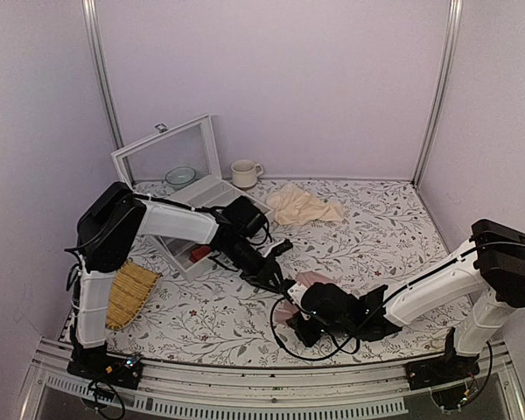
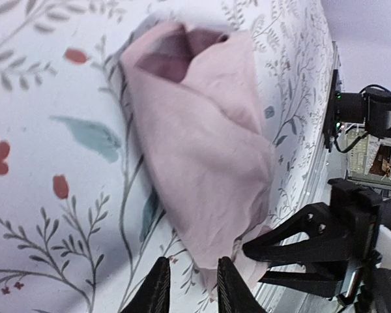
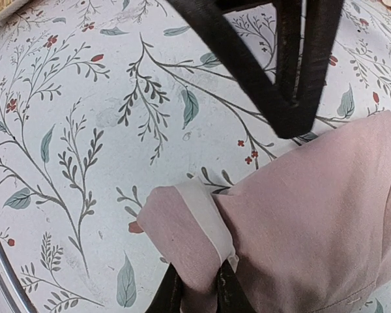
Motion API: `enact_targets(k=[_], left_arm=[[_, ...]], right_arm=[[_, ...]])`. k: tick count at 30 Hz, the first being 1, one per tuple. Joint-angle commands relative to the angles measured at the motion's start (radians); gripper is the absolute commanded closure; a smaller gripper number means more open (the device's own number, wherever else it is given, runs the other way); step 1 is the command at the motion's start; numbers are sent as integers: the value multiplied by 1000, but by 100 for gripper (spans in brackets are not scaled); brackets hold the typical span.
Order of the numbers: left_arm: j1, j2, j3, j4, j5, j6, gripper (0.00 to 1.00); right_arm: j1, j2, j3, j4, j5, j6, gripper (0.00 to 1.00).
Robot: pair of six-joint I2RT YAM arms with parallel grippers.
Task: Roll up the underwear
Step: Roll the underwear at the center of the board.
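- Nearest the right wrist lens, the right gripper (image 3: 199, 290) has its two black fingers (image 3: 171, 293) drawn narrow. They pinch a fold of the dusty-pink fabric underwear (image 3: 313, 215) together with its cream-white waistband (image 3: 207, 218).
- The waistband wraps over the pinched fold as a narrow strip, and no lettering on it can be read.
- The underwear lies bunched and partly folded over on the floral-printed tablecloth (image 1: 376, 227), at the near middle of the table, between the two grippers.
- The left gripper (image 2: 192, 287) sits at the garment's far-left side with its fingers a little apart and gripping nothing. A corner of the pink fabric lies just at the tips, and I cannot tell whether it touches them.
- The left arm reaches in from the left, across a white box with a clear lid standing open (image 1: 213, 149).
- A small red fabric bundle (image 1: 199, 254) shows in the box's near part.
- A pale green bowl (image 1: 180, 176) sits behind the raised lid.
- A cream ceramic mug (image 1: 243, 172) stands just beside the box, near the back wall.
- A plain pale beige cloth (image 1: 304, 208) lies crumpled right of the mug, well apart from the underwear.
- A straw-coloured woven piece (image 1: 127, 293) leans by the left arm's base.
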Motion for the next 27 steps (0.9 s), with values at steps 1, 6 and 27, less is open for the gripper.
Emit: enact_targets(k=[1, 6, 27], left_arm=[[-19, 19, 71, 69, 51, -20, 75], [-42, 62, 120, 51, 54, -15, 75], [-59, 221, 222, -152, -103, -40, 85]], right_arm=[[5, 76, -38, -102, -42, 16, 100], [5, 76, -39, -102, -44, 15, 100], [11, -21, -67, -98, -88, 77, 100]])
